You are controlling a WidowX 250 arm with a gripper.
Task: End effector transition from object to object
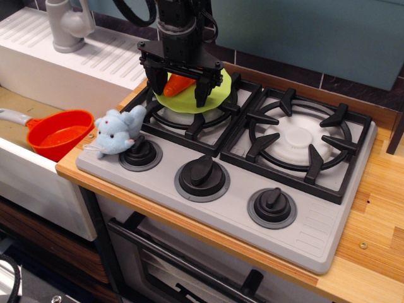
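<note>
Where the worktop's rear left corner lies, the end effector hangs over the green plate, long axis vertical, fingers pointing down, spread and released around the carrot.

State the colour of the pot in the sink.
Orange pot, shown in the only view.

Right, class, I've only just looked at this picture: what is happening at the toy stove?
A black robot gripper hangs over the left back burner, its fingers pointing down around an orange carrot that lies on a green plate. It does not grip the carrot. A blue plush elephant sits against the left stove knob. An orange pot rests in the sink to the left. The right burner has nothing on it.
</note>
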